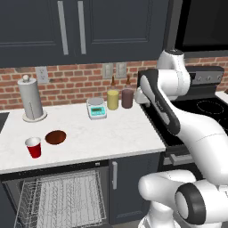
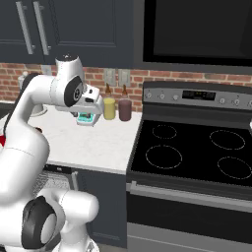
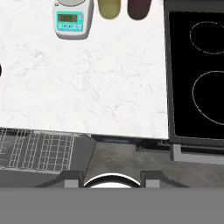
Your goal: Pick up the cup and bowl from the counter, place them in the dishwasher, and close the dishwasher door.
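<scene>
No legible text; scale (image 3: 72,18) display and stove panel (image 2: 199,95) digits too blurry.

The counter (image 1: 102,133) is carrying the cup (image 1: 34,147) and the bowl (image 1: 55,137) near its front left, with a paper towel roll (image 1: 30,99), scale (image 1: 96,108), yellow jar (image 1: 112,99) and maroon jar (image 1: 127,98) sitting along the far edge.

The white arm (image 2: 29,118) rises over the counter (image 2: 98,142), beside the black stove (image 2: 197,152).
</scene>
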